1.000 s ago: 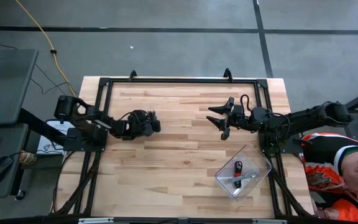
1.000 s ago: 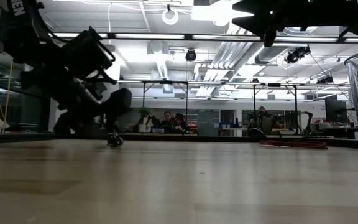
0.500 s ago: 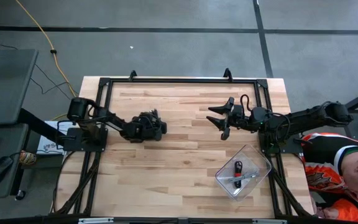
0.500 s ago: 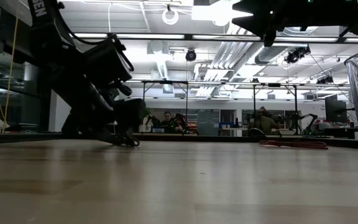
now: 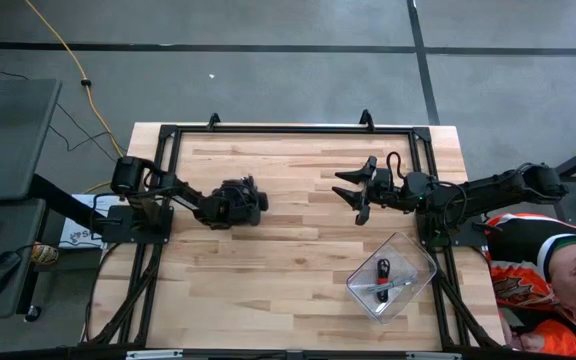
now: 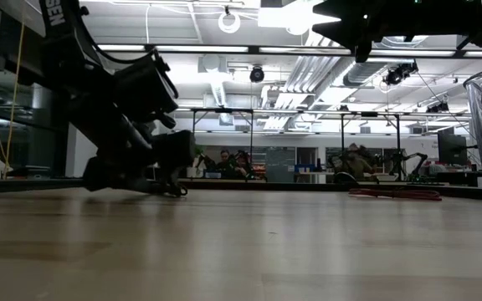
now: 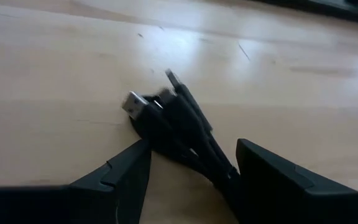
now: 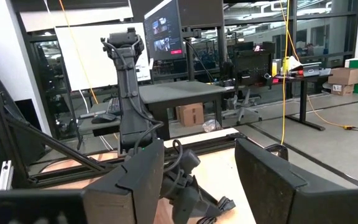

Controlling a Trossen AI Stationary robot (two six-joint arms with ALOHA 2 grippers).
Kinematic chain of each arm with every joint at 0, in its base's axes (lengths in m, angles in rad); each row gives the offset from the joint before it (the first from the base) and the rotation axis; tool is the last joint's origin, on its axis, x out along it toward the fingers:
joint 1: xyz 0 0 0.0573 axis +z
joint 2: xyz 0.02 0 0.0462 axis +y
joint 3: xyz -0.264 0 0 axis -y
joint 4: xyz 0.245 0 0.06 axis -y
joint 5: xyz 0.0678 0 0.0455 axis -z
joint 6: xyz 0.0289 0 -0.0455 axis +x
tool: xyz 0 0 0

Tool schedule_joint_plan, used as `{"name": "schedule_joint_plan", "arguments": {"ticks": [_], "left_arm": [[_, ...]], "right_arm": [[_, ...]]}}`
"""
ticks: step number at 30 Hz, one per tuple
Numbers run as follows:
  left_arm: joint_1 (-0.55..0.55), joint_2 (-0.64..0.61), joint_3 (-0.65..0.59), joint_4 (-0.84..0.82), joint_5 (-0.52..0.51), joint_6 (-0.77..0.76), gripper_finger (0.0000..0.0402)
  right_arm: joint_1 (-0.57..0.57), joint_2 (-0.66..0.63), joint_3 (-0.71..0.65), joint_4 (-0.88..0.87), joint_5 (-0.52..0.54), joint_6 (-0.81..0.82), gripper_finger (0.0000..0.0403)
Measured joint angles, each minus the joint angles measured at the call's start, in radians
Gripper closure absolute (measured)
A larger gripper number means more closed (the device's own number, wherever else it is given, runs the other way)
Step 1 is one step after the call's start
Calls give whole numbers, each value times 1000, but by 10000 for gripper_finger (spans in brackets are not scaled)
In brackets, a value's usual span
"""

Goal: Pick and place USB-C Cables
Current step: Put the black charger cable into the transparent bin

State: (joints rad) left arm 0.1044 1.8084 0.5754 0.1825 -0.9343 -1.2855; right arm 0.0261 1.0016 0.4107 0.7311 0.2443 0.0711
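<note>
L gripper [image 5: 251,203] is down low on the counter [image 5: 288,270], left of centre, nearer the far edge than the near one. Jaws partly open, one finger each side of a black cable [image 7: 185,134] bundle; wrist view shows gaps betw. pads and cable, so no grip yet. Cable lies flat on the wood, silver plug tip pointing away from the gripper. In the low view the gripper [image 6: 174,167] sits tilted w/ its tips at counter level.

R gripper [image 5: 356,192] hangs above the counter right of centre, about level w/ the L one, well apart from it. Jaws partly open, nothing betw. them.

Clear bin [image 5: 392,277] sits near the right edge, toward the near right corner; inside are a black-and-red cable [image 5: 383,268] and a silver-grey pen-like stick, lying close together.

A person in an orange-and-white top [image 5: 538,270] is beyond the right edge.
</note>
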Motion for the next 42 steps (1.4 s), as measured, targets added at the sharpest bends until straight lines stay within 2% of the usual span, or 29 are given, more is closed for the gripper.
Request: {"name": "schedule_joint_plan", "arguments": {"ticks": [4, 8, 13, 24, 42], "left_arm": [[2, 0, -1, 1, -21, -36, 193], [12, 0, -1, 2, -17, -22, 220], [14, 0, 0, 6, -14, -19, 275], [12, -2, 0, 7, -28, 104, 392], [13, -6, 0, 4, -23, 247, 401]], "right_arm": [[0, 0, 0, 0, 0, 0, 213], [0, 0, 0, 0, 0, 0, 213], [0, 0, 0, 0, 0, 0, 213], [0, 0, 0, 0, 0, 0, 213], [0, 0, 0, 0, 0, 0, 213]]}}
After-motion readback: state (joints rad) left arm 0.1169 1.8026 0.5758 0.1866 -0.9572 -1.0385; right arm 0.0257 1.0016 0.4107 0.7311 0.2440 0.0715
